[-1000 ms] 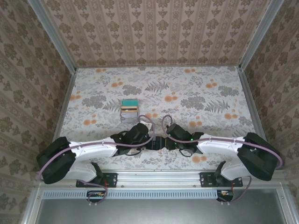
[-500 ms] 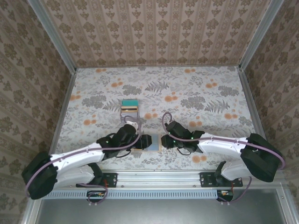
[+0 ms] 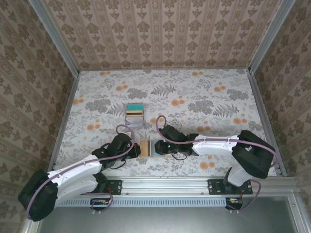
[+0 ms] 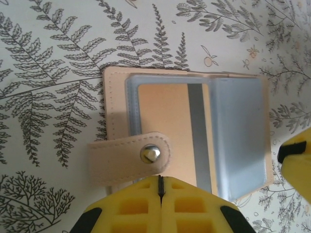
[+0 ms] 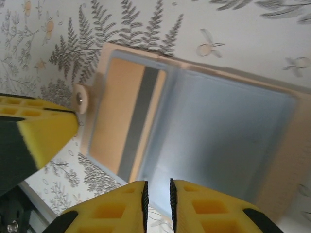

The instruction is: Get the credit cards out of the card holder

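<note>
So, a stack of credit cards sat out on the tabletop, but one tan card was left in the open card holder at the near edge. My left fingers were clenched empty; I couldn't tell if the right fingers gripped anything.

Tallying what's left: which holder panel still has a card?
The card holder panel with the snap strap: an orange, grey-striped card sits in it. The other panel looks bare grey-blue.

White arms, black joints, lilac cables, yellow foam fingers
</note>
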